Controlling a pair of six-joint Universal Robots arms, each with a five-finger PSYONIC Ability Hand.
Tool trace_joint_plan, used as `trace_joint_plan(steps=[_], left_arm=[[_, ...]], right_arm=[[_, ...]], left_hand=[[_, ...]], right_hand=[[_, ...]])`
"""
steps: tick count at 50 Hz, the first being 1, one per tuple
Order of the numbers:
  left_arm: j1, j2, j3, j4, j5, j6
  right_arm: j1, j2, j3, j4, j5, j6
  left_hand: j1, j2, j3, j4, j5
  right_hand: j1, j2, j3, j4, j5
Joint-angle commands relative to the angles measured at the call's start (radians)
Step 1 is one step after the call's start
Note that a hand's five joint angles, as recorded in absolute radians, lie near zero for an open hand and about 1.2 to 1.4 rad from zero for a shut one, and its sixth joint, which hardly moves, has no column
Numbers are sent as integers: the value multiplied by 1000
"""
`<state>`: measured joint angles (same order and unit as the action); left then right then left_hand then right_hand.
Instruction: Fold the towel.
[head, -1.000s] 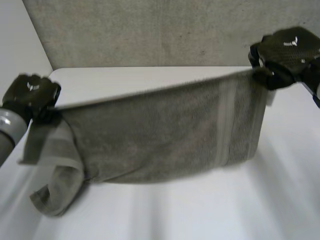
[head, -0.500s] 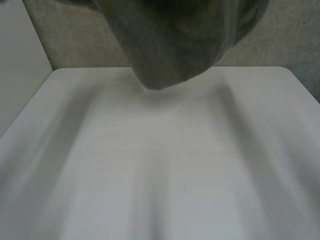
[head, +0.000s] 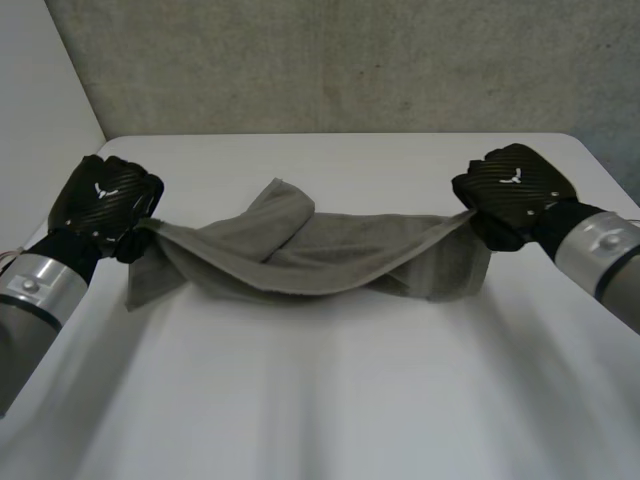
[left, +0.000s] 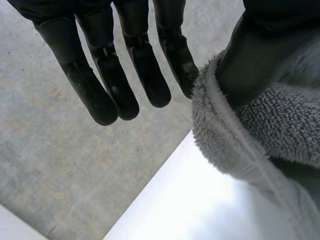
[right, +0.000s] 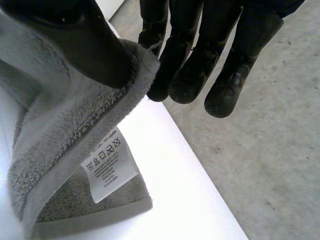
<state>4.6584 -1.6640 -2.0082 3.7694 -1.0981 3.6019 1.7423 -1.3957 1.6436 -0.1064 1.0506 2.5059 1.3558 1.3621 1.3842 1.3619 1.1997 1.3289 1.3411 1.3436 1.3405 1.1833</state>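
A grey towel (head: 320, 255) stretches between my two hands, and its bunched, twisted middle rests on the white table (head: 350, 400). My left hand (head: 105, 200) holds the towel's left end well above the table. In the left wrist view the thumb presses the towel (left: 280, 120) against the side of the straight fingers (left: 125, 65). My right hand (head: 515, 190) holds the right end at about the same height. In the right wrist view its thumb (right: 85, 40) pinches the towel's corner (right: 65, 130) against the fingers (right: 190, 65), and a white care label (right: 107, 167) hangs below.
A grey wall (head: 350, 60) rises behind the table's far edge, and a lighter panel (head: 40, 90) stands at the far left. Bare tabletop lies in front of the towel. Grey floor (right: 260, 150) lies beyond the table's edge.
The towel was held taut in the air, then swung up close to the head camera. Both hands have since come down and the towel's middle has landed bunched on the table.
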Motion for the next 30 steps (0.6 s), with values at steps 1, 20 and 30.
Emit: trace_joint_plan(steps=[1,20,30], left_arm=[[17,119,-87,1,9,11],[2,-68,-133,62,-3,6],[3,-135,-138,55,-5,-2]], right_arm=[[-64,-149,94,5,-7,34],[-193,-137,278,-111,-3,206],[-210,-88,278,-118,-1,208]], left_hand=[[40,34,12,34,22],[-357,-363,-385,-363,-375],[-599,-605,-628,-605,-618]], right_hand=[[67,55,53,56,38],[67,55,53,56,38],[67,55,53,56,38]])
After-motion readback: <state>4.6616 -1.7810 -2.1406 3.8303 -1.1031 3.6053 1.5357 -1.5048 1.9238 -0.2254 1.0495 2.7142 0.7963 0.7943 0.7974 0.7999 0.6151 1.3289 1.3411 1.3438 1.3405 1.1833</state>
